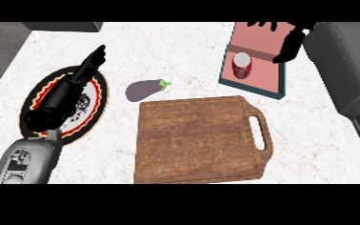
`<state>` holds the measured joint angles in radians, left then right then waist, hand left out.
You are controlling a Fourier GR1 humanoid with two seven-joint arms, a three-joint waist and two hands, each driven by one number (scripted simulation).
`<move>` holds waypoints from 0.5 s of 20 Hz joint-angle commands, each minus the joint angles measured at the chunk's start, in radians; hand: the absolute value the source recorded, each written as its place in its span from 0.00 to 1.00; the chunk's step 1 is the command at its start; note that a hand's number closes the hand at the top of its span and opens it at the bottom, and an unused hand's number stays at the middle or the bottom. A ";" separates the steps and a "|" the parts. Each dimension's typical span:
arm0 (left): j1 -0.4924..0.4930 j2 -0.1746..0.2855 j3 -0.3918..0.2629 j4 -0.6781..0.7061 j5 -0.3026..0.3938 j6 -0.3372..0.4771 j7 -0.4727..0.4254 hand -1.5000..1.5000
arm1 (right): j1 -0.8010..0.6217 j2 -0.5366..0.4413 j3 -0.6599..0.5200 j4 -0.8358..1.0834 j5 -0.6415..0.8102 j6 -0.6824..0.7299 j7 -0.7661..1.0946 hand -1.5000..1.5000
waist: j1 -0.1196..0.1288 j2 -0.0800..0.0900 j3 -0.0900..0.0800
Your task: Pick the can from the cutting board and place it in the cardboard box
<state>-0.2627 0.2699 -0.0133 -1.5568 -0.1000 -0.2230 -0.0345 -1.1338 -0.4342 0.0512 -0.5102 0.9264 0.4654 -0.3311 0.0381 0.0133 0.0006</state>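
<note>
While the can stands in the cardboard box, the right hand hovers beside it, fingers spread.

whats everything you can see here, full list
counter: one, white marble, under everything
cutting board: one, brown wood with a handle slot, lower middle, nothing on it
eggplant: one, purple with a green stem, on the counter just above the board's left corner
plate: one, black, red and white pattern, left side, partly under the left arm
cardboard box: one, pinkish inside with a dark teal edge, upper right
can: one, red with a white top, standing inside the box
left hand: one, black, fingers straight, over the plate
right hand: one, black, open, over the box's far end, not touching the can
</note>
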 commanded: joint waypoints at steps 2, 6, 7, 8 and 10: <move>0.008 -0.021 -0.008 0.011 -0.024 0.021 -0.037 0.50 | -0.012 -0.007 -0.066 0.062 -0.065 -0.031 -0.187 0.00 | -0.004 0.002 0.000; 0.004 -0.009 0.003 0.019 -0.016 0.014 -0.023 0.50 | -0.032 0.049 -0.340 0.089 -0.332 -0.023 -0.175 0.00 | -0.007 0.006 0.004; 0.003 -0.016 -0.002 0.016 -0.015 0.015 -0.006 0.50 | -0.052 0.070 -0.395 0.113 -0.387 0.004 -0.134 0.00 | -0.008 0.000 0.003; 0.038 -0.016 -0.003 0.008 -0.011 0.011 -0.041 0.50 | -0.050 0.058 -0.454 0.133 -0.437 -0.002 -0.116 0.00 | -0.002 0.000 0.002; -0.017 -0.011 0.000 0.006 -0.011 0.008 0.009 0.50 | -0.060 0.061 -0.542 0.187 -0.516 0.000 -0.061 0.00 | -0.006 0.003 0.003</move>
<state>-0.2574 0.2553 -0.0152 -1.5459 -0.1124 -0.2100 -0.0449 -1.1781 -0.3888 -0.3188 -0.3918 0.5704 0.4594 -0.4417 0.0321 0.0147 0.0028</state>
